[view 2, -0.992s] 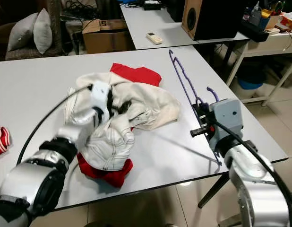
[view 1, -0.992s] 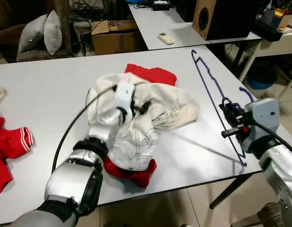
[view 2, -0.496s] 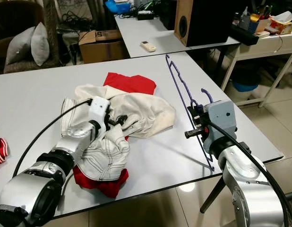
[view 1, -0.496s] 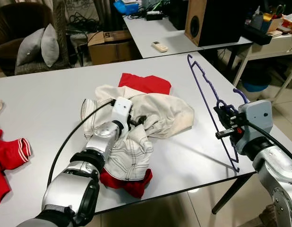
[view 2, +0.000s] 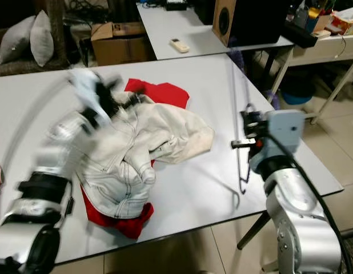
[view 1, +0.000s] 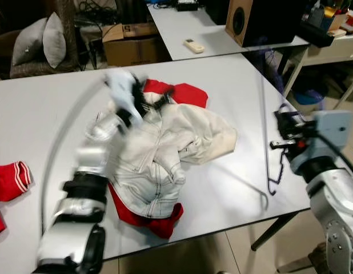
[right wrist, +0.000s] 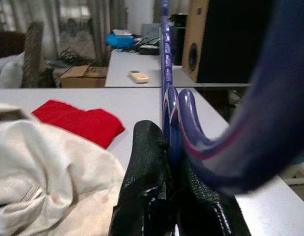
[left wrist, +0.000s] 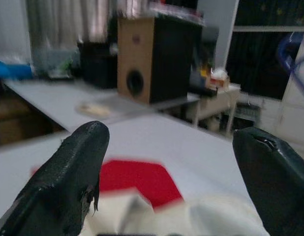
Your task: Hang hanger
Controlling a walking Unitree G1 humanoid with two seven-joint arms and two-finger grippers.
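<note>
A purple hanger stands nearly upright at the white table's right edge, and its lower end hangs just above the tabletop. My right gripper is shut on the hanger near its hook, with the purple bar pinched between the black fingers. A white jacket lies crumpled mid-table over a red cloth. My left gripper is blurred over the jacket's far edge. It is open, with its fingers wide apart and nothing between them.
Another red garment lies at the table's left edge. Behind stands a second table with a remote and a speaker. A cardboard box and grey cushions are at the back left.
The right gripper has lifted the hanger slightly. The left arm has swung up and away over the jacket, and the jacket has spread out.
</note>
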